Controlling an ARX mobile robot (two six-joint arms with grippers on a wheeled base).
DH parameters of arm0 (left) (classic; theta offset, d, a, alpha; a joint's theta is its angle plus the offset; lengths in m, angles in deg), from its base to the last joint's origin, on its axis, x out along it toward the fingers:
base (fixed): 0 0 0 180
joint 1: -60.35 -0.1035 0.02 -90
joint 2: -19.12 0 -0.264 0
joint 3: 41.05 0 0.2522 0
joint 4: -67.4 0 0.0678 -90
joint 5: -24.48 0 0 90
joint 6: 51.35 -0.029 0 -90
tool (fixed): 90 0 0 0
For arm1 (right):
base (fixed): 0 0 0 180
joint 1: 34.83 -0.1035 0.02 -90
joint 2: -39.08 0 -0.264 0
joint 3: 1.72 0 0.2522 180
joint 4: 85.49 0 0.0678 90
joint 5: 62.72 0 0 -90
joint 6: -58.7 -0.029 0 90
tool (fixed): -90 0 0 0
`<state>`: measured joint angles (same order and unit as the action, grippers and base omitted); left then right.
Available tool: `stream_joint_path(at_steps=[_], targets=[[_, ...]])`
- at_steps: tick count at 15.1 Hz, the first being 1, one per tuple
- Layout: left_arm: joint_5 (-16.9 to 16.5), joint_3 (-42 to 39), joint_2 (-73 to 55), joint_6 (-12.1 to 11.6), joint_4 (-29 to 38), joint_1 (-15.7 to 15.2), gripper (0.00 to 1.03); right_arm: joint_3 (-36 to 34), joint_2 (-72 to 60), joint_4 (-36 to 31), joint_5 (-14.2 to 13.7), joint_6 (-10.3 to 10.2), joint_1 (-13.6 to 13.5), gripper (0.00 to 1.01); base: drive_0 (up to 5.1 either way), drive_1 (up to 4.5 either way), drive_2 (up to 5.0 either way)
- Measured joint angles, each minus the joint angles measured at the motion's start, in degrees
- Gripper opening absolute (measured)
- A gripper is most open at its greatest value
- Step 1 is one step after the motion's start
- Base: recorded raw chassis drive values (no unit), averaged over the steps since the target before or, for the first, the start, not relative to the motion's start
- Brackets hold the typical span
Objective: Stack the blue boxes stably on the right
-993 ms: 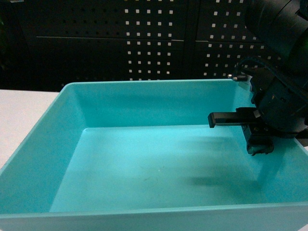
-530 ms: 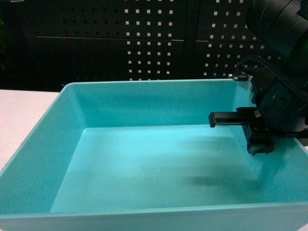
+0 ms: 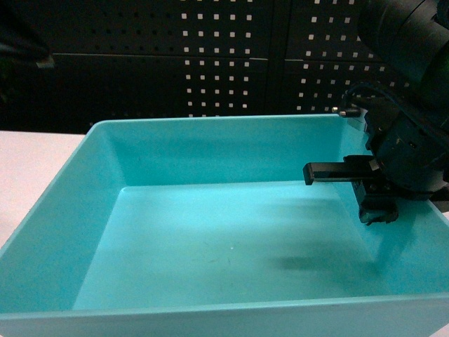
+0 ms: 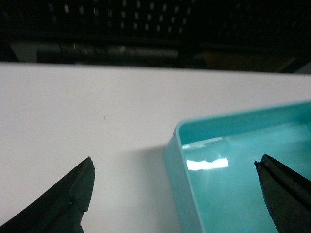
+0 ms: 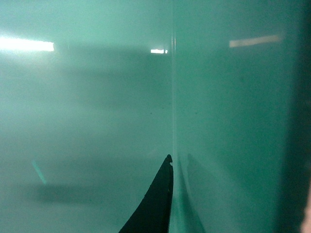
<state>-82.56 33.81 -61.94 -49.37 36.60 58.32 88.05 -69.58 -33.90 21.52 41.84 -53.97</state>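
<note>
One blue box could tip if the right gripper, clamped on its side wall, slips; the left gripper hovers spread apart.

My head feed is dim overall with a green-cyan cast; the pegboard wall behind sits nearly black, only its holes showing as pale dots. The blue box is bright, evenly lit from above, and a soft, smeared shadow lies on its floor under the right gripper. On the left wrist feed the white table is washed out and slightly soft, a bright strip of glare sits on the box's inner wall, and the dark finger at the lower left edge is blurred. The right wrist feed is hazy, low in contrast, with bright streaks of reflected ceiling light.
</note>
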Motion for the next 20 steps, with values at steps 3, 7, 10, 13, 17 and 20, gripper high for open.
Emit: stream_joint_path(at_steps=[3,7,10,13,17,20], targets=[[1.01,2.80,-4.81,0.17,-9.66,1.90,0.98,-0.02,0.00,0.02,0.07,0.00,0.00,0.09,0.0,0.00,0.0],[1.77,7.37,-8.31,1.14,-18.73,4.74,0.98,-0.04,0.00,0.00,0.15,0.00,0.00,0.09,0.0,0.00,0.0],[6.40,7.26,-8.33,3.80,-20.04,7.39,0.98,-0.04,0.00,0.00,0.13,0.00,0.00,0.09,0.0,0.00,0.0],[14.38,1.84,-14.19,13.73,-17.05,14.73,0.98,-0.09,0.00,0.00,0.15,-0.02,0.00,0.09,0.0,0.00,0.0],[17.05,0.87,-18.23,13.84,-12.28,13.62,0.98,-0.11,0.00,0.00,0.15,-0.02,0.00,0.09,0.0,0.00,0.0],[16.66,1.01,-18.21,13.84,-12.79,13.62,0.98,-0.11,0.00,-0.02,0.13,-0.02,0.00,0.09,0.0,0.00,0.0]])
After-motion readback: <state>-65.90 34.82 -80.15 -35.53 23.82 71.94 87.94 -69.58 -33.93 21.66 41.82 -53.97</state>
